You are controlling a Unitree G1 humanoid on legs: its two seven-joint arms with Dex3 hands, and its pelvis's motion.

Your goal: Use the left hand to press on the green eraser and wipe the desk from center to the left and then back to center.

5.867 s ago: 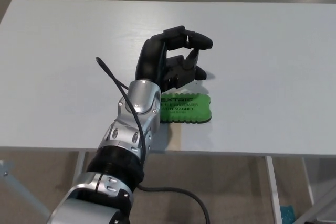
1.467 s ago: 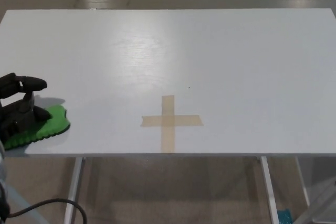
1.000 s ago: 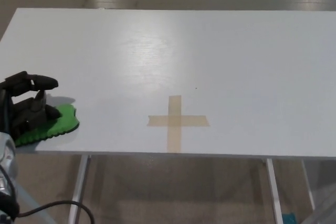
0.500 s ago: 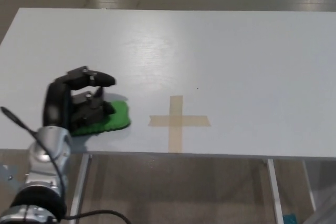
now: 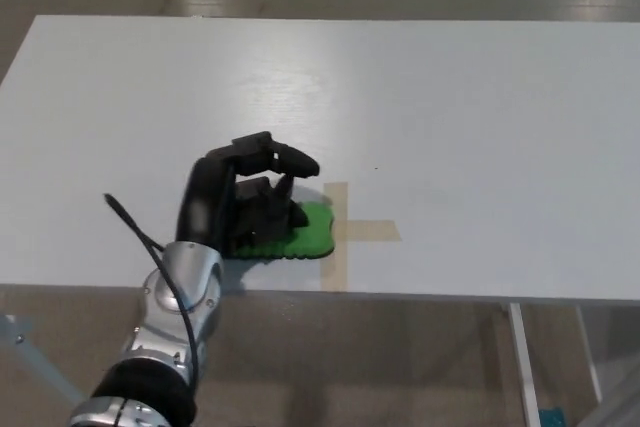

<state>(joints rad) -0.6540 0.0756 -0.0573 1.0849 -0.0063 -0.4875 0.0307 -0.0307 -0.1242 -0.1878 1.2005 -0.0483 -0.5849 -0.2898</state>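
The green eraser (image 5: 306, 235) lies flat on the white desk (image 5: 450, 117), near the front edge, its right end reaching the tape cross (image 5: 350, 232). My left hand (image 5: 250, 202) rests on top of the eraser and covers its left half, palm facing right, fingers curled over it and pointing right. Only the eraser's right part and front rim show past the hand. The silver forearm comes up from the lower left. The right hand does not show.
A tan tape cross marks the desk's centre front. The desk's front edge runs just below the eraser, with metal legs and floor beneath. A black cable loops off my left forearm (image 5: 175, 297).
My left hand has slid the eraser rightward along the front of the desk, from the far left edge back to the tape cross. The view shifted slightly early on.
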